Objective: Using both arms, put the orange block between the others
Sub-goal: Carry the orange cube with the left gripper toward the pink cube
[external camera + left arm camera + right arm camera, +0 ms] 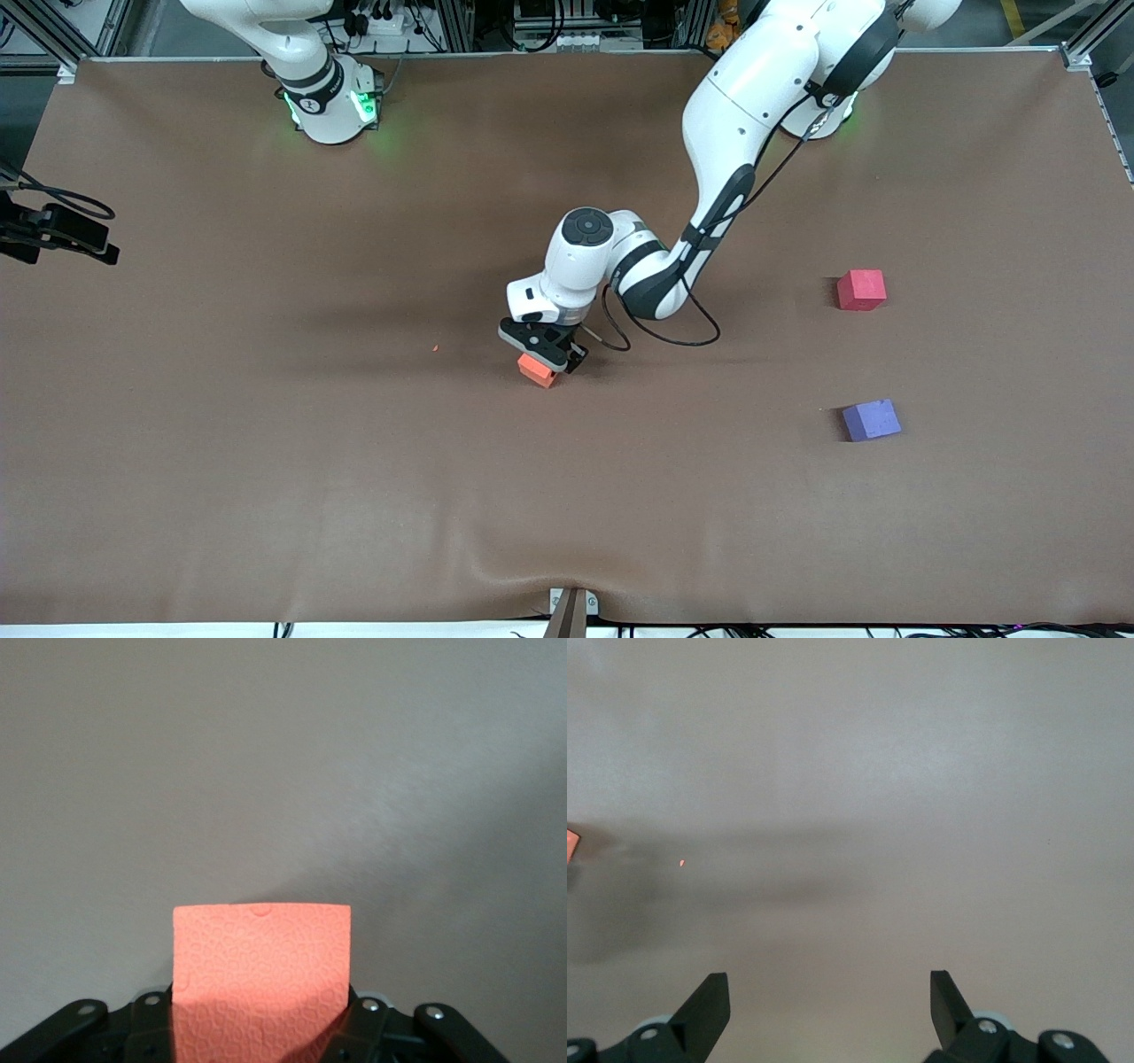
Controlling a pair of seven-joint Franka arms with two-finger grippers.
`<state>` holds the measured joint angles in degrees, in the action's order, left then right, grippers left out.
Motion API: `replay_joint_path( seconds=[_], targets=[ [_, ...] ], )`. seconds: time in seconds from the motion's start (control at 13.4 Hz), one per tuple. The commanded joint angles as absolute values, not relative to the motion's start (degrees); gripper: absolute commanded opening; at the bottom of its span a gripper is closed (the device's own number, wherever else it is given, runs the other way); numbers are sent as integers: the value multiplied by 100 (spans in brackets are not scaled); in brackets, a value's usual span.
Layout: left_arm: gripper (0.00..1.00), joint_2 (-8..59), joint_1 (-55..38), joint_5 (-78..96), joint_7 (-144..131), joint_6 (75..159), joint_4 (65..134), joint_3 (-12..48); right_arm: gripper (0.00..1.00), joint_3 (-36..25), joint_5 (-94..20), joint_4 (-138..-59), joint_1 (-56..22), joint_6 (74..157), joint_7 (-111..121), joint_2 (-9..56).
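Left hand (551, 354): down at the middle of the surface, clamped on the orange block (537, 369). In the left wrist view the block (261, 979) sits between the black fingers (363, 1019), its dimpled face filling the gap. The block sits at, or barely above, the brown surface (266, 443); which of the two cannot be told. The left arm (735, 133) reaches in from its base at the top of the front view.

Right hand (829, 999): seen at the left edge of the front view and in its own wrist view, fingers (704, 1014) wide apart, nothing between them, over bare brown surface. The right arm waits; its green-lit base (332, 102) shows in the front view.

Red-pink cube (861, 290): on the surface toward the left arm's end, well apart from the orange block.

Purple-blue cube (872, 420): on the surface at the same end, nearer to the front camera than the red-pink cube, with bare surface between the two.

Orange speck (435, 348): tiny fragment on the surface, toward the right arm's end from the orange block; also visible in the right wrist view (682, 863).
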<state>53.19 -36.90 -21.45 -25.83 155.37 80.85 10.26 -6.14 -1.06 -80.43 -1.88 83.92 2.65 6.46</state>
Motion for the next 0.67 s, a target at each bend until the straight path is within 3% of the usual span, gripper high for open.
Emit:
replay_joint_path(
  seconds=[0.0, 0.37, 0.6],
  targets=[
    [0, 5169, -3568, -2320, -2487, 15234, 8086, 1037, 100, -554, -79, -7980, -97, 8314, 308, 633],
    [0, 4738, -3323, -2259, -2417, 14170, 8086, 1133, 100, -554, -97, -7989, -106, 8306, 299, 642],
    [0, 4422, -2387, -2110, -1638, 13459, 8077, 1825, 100, -554, -97, -7998, -97, 8306, 308, 650]
  ],
)
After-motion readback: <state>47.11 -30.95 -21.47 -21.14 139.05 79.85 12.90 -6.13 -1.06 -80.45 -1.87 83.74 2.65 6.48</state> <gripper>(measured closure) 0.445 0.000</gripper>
